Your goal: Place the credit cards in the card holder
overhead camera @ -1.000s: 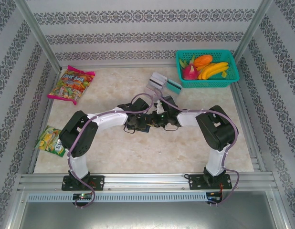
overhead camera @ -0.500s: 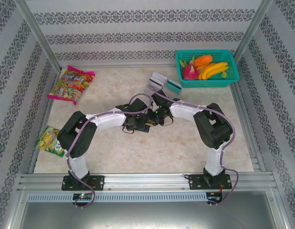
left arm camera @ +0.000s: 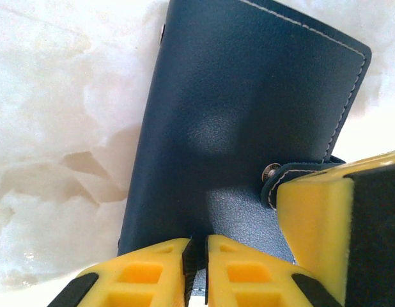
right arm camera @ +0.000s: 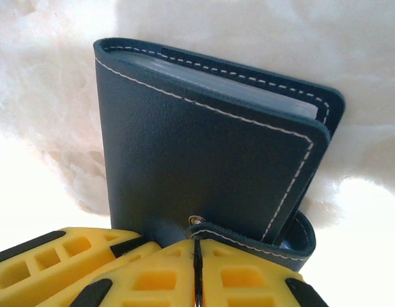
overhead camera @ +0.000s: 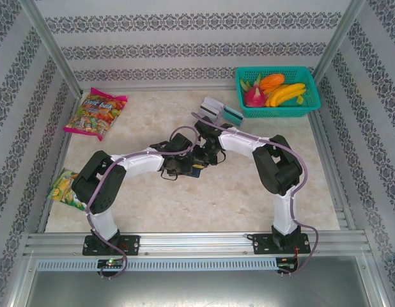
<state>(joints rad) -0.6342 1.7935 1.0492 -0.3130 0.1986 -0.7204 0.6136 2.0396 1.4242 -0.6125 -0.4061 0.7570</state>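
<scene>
Left fingers (left arm camera: 153, 272) pinched an edge of the card holder (left arm camera: 236, 115) on the desk (left arm camera: 57, 128), right fingers (right arm camera: 242, 278) pinching its snap tab (left arm camera: 300, 173).

The navy card holder (left arm camera: 236, 128) lies folded at mid-desk (overhead camera: 153, 204), with pale stitching along its edges. Its snap tab (right arm camera: 261, 246) curls round one side, and clear sleeves show between the covers. The credit cards (overhead camera: 218, 110), white-grey and teal, cluster farther back and to the right, apart from it.

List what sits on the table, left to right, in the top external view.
green snack packet → candy bag → card holder → credit cards → teal fruit basket
</scene>
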